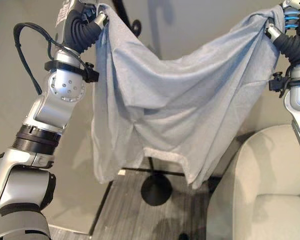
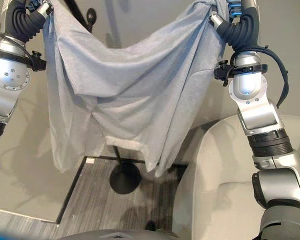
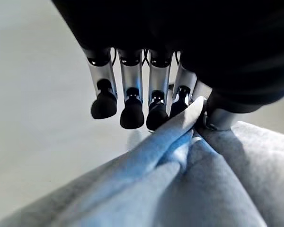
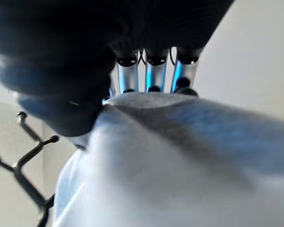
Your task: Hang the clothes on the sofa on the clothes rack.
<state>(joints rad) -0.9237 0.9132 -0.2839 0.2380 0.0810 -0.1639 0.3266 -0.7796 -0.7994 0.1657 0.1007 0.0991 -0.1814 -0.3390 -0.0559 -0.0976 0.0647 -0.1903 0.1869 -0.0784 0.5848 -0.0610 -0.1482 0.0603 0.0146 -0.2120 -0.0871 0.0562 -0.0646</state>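
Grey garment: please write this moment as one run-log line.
garment: held up, spread | left robot hand: pinching corner | right robot hand: gripping corner | rack: behind garment

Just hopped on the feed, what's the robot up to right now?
The robot holds a light grey cloth garment spread in the air between its two raised hands. The left hand pinches one top corner and the right hand grips the other, so the cloth sags in the middle. Behind it stands the black metal clothes rack, its round base on the floor. The pale sofa sits to the robot's right. The garment is not yet on the rack.
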